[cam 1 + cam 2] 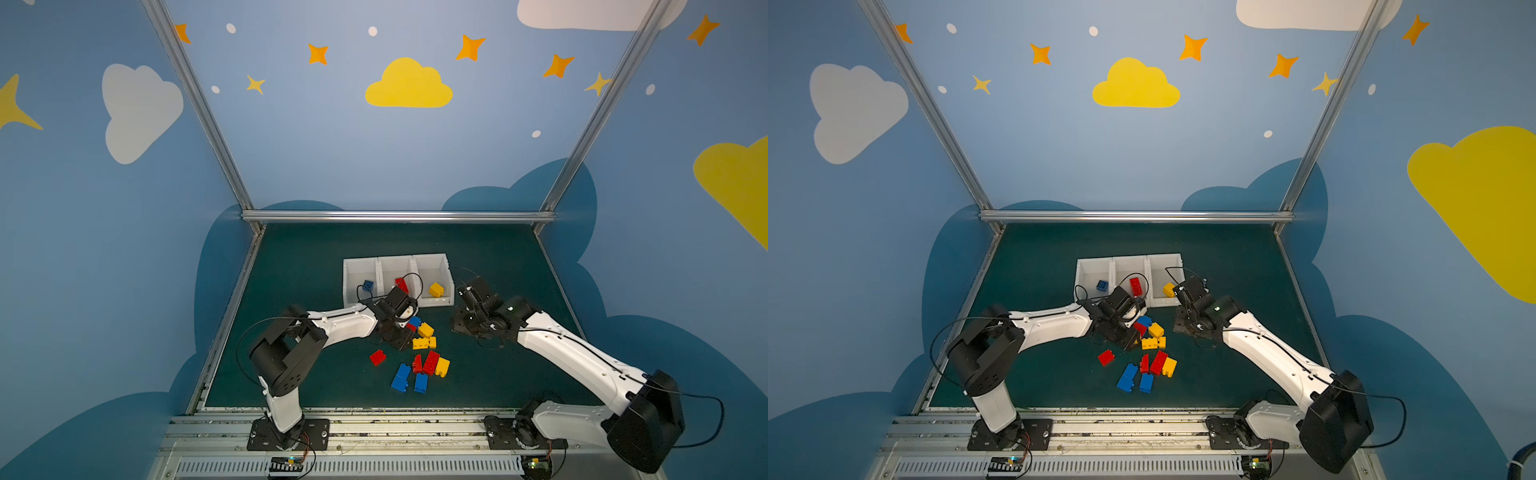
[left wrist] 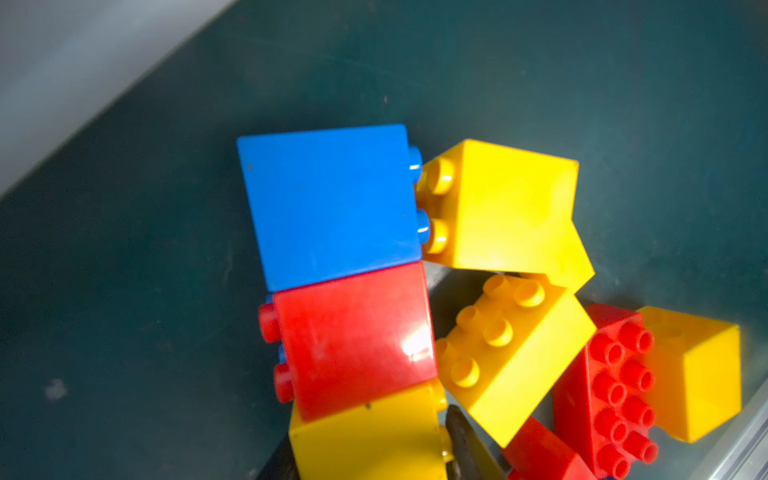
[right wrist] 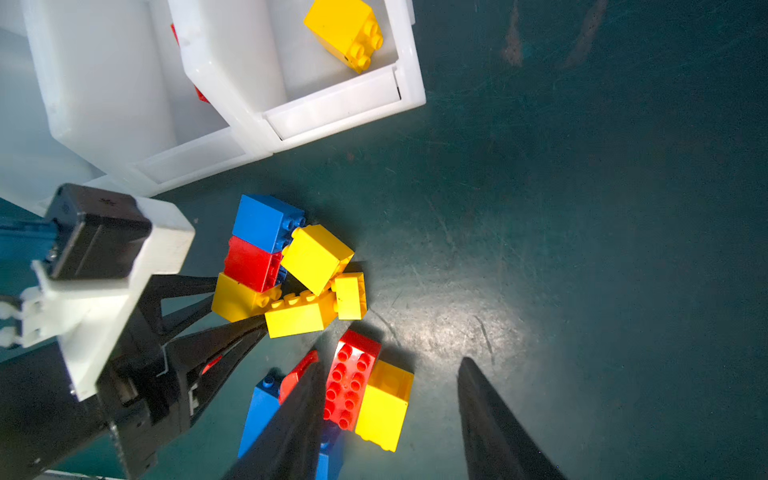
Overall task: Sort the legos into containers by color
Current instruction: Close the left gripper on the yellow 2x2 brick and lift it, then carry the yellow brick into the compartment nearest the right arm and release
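Three joined white containers [image 1: 395,258] stand at mid-table, one holding a blue lego [image 1: 368,285], one a red lego [image 1: 401,284], one a yellow lego [image 1: 436,289]. Loose legos lie in front in two clusters. My left gripper [image 1: 405,338] is down in the far cluster, its fingers [image 2: 461,440] pressed on both sides of a yellow lego [image 2: 365,440]. That one lies in a row with a red lego [image 2: 353,336] and a blue lego [image 2: 332,203]. My right gripper [image 3: 390,359] hovers open above a red oblong lego [image 3: 351,382] and a yellow lego [image 3: 384,405], holding nothing.
A lone red lego [image 1: 377,357] and two blue legos [image 1: 401,377] lie nearer the front edge. The green mat [image 1: 498,374] is ringed by metal rails [image 1: 395,216] and blue walls. The left arm's wrist crosses in front of the middle container.
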Tool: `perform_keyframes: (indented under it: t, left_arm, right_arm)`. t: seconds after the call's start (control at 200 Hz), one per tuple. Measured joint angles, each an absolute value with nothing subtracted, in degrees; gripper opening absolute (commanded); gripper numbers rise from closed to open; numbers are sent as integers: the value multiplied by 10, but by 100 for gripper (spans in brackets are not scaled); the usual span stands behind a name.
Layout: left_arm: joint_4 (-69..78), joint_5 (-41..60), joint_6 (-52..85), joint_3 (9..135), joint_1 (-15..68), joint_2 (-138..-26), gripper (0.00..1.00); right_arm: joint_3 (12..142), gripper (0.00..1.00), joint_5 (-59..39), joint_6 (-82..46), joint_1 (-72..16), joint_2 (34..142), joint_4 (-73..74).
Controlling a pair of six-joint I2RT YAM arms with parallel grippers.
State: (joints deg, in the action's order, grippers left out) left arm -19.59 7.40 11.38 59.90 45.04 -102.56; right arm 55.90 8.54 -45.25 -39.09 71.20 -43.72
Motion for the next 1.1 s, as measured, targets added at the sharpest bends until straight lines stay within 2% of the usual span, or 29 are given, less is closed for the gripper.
perform_keyframes:
  t: [0.245,0.431,0.586,0.846,1.096]
  left_arm:
    - [-204,82,130,534,451,-962,46]
    - [-238,84,133,567,451,-939,47]
    - [-266,83,117,689,451,-973,47]
    - [-324,73,77,967,433,-1150,47]
    - [-397,72,64,1167,412,-1306,48]
  right_arm:
    - [557,52,86,-449,-390,708,-436]
    - [549,52,104,-433,-379,679,-440]
    - [523,52,127,-429,-361,612,-436]
    - [449,53,168,-413,-338,487,-425]
    - [448,53,170,-390,-309,462,-428]
